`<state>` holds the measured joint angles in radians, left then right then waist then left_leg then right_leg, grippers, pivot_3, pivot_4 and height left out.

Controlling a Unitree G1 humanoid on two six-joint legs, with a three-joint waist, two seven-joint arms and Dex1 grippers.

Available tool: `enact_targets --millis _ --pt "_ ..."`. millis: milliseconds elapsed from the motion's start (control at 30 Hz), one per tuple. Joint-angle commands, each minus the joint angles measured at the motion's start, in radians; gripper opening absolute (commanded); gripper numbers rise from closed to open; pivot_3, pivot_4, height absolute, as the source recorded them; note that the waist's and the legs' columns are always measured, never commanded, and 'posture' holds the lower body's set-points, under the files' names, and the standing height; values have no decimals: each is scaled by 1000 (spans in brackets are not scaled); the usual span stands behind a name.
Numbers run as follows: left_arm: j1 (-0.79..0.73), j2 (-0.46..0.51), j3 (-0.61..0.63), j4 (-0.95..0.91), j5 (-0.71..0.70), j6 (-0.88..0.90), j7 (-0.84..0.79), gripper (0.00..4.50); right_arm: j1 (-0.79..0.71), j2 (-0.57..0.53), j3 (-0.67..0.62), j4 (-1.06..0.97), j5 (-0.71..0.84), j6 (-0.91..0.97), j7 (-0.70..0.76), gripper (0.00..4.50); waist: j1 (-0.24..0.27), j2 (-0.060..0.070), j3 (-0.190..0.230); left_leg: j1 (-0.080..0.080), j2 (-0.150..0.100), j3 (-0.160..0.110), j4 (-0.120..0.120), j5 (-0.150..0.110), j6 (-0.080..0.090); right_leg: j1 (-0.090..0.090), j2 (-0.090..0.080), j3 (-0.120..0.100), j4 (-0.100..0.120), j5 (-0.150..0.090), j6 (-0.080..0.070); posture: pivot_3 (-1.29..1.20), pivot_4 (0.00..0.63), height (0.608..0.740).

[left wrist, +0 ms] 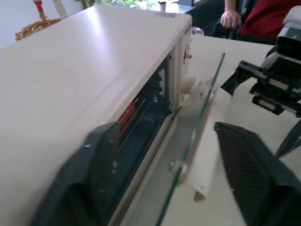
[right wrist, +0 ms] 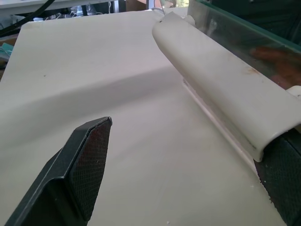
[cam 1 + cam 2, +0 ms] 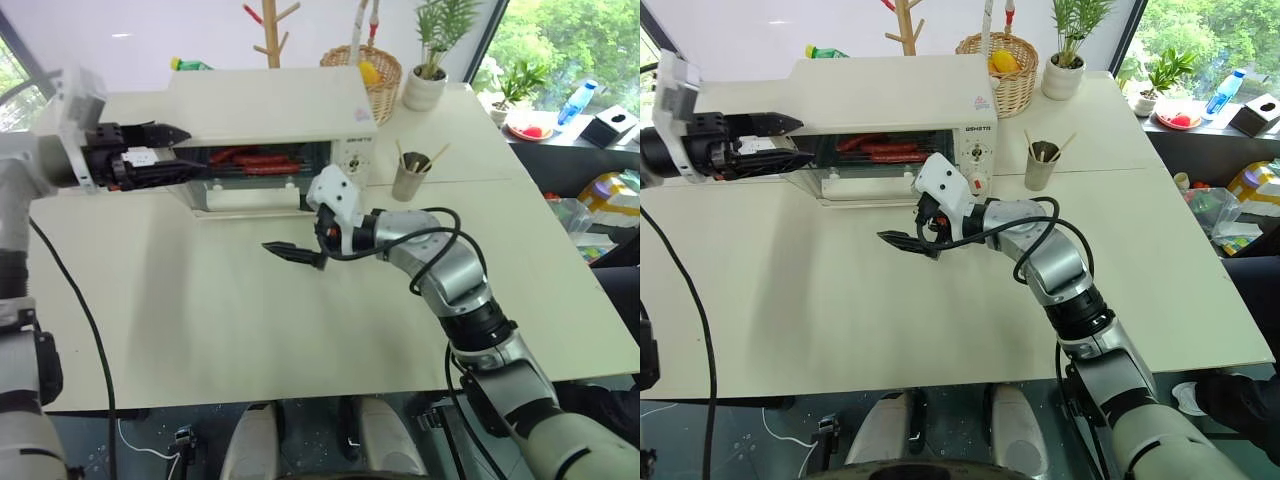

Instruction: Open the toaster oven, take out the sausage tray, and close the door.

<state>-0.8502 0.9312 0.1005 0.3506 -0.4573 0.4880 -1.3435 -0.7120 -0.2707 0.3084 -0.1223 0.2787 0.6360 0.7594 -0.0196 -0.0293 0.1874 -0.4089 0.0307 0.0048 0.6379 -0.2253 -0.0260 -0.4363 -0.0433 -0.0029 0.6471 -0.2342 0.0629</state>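
Toaster oven [image 3: 270, 120] standing on table [image 3: 250, 300], just beyond both grippers. Door [image 1: 195, 141] swung partway down, glass pane tilted, cream bar handle [image 2: 221, 80] at its outer edge. Sausage tray [image 3: 255, 160] sitting inside the oven, past the left gripper's fingertips, reddish sausages visible behind the glass. Left gripper [image 3: 165, 150] level at the oven's front left corner, one finger over the top edge, other finger on the outer side of the door; fingers apart, grasp on anything not determinable. Right gripper [image 3: 295, 252] low over the table in front of the door, fingers spread wide, holding nothing, handle just beside one fingertip.
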Motion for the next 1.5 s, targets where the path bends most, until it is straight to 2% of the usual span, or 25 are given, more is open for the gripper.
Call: enact_targets --millis 33,100,133,400,767,967,1100,1300,1500 --pt "-25 -2 -1 2 25 -42 1 1199 9 7 -9 -71 18 17 -8 4500 1 0 0 0 0 0 0 0 0 0 0 0 0 0 0 0 150 740" --pt "-22 -4 -18 11 53 -76 -5 233 20 8 -12 -78 20 26 -13 4500 1 0 0 0 0 0 0 0 0 0 0 0 0 0 0 0 150 740" --pt "-21 -6 -24 17 66 -92 -8 102 23 8 -12 -81 19 28 -15 4500 1 0 0 0 0 0 0 0 0 0 0 0 0 0 0 0 150 740" --pt "19 6 -89 53 170 -244 -49 102 37 0 -18 -100 15 40 -26 4500 2 0 0 0 0 0 0 0 0 0 0 0 0 0 0 0 150 740" --pt "11 -17 -76 58 175 -242 -52 102 71 -58 -37 -159 10 97 -62 4500 3 0 0 0 0 0 1 0 0 0 0 0 0 0 0 0 150 740" --pt "10 -23 -72 53 171 -227 -57 102 154 -165 -97 -269 45 166 -55 4500 7 0 0 0 0 0 1 0 0 1 -1 0 0 0 0 0 150 740" --pt "41 -22 -66 22 160 -204 -58 102 261 -276 -201 -420 144 256 -14 4500 8 0 0 0 0 0 1 0 0 1 -1 0 0 0 0 0 150 740" --pt "174 -25 -39 -91 128 -151 -23 102 398 -457 -393 -596 321 328 84 4500 2 0 0 0 1 0 2 0 1 1 0 0 -1 0 0 0 150 740" --pt "333 -57 -1 -228 81 -80 73 102 384 -500 -441 -594 343 310 37 4500 6 0 0 1 1 0 2 0 1 2 0 0 -1 -1 -1 0 150 740"
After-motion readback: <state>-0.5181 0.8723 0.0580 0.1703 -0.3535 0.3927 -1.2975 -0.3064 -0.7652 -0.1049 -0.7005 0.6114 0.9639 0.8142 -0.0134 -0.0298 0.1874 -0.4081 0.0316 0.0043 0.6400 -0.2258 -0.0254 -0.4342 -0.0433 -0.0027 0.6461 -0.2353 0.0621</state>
